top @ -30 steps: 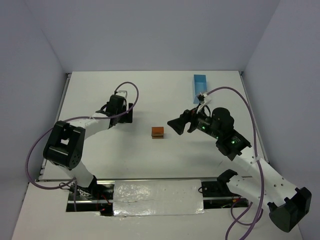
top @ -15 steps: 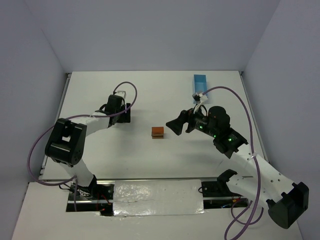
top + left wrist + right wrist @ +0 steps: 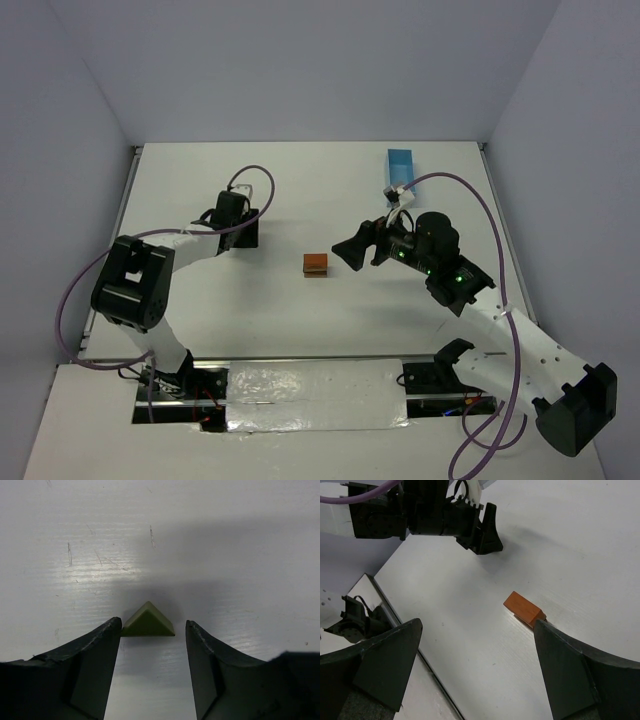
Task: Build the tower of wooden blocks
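Robot lab test cell: white table, plain grey enclosing walls.

A white bench fills the floor of the scene, closed in by plain pale grey-lilac walls at the back and on both sides. A light-blue rectangular tray stands on the bench's far right part, near the back edge, its long side running front to back. A crinkled silver sheet lies flat along the near edge. Seen close in the left wrist view, the bench surface bears fine scratches and a soft glare.
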`<state>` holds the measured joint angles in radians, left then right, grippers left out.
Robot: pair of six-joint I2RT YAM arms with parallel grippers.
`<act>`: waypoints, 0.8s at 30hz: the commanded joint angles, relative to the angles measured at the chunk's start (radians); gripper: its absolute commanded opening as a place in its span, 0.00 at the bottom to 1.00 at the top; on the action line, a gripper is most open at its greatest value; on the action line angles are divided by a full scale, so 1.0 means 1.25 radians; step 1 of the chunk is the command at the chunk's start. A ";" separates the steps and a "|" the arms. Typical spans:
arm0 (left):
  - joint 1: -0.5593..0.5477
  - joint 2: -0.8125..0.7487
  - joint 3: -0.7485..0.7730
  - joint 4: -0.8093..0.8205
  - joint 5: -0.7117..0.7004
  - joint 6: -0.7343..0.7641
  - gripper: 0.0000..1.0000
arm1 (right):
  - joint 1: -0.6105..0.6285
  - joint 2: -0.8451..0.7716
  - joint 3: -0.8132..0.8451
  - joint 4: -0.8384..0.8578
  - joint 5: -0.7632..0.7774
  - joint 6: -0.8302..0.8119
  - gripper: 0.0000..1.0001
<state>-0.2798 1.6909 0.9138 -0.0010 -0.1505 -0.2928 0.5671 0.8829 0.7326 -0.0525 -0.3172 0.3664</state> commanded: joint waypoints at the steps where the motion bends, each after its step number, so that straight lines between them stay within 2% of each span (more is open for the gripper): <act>1: 0.003 0.009 0.020 0.003 0.017 -0.005 0.64 | 0.005 -0.014 0.002 0.014 0.010 -0.019 1.00; 5: 0.003 0.006 0.020 0.003 0.015 -0.005 0.63 | 0.007 -0.009 0.001 0.019 0.006 -0.019 1.00; 9: 0.003 0.009 0.025 -0.021 0.021 -0.003 0.48 | 0.007 -0.004 0.003 0.019 0.008 -0.022 1.00; 11: 0.003 0.006 0.025 -0.021 0.023 -0.001 0.46 | 0.008 -0.004 0.005 0.014 0.013 -0.026 1.00; 17: 0.002 -0.013 0.018 -0.014 0.042 0.001 0.25 | 0.005 0.002 0.019 -0.006 0.032 -0.021 1.00; 20: -0.012 -0.047 0.007 -0.015 0.049 -0.004 0.14 | 0.004 0.009 0.032 -0.023 0.035 -0.008 1.00; 24: -0.059 -0.152 -0.019 -0.025 0.015 -0.023 0.01 | 0.004 0.016 0.063 -0.050 0.037 0.018 0.99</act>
<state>-0.3058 1.6196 0.9016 -0.0406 -0.1215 -0.2958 0.5671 0.8993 0.7452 -0.0959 -0.2859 0.3611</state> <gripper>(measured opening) 0.532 0.995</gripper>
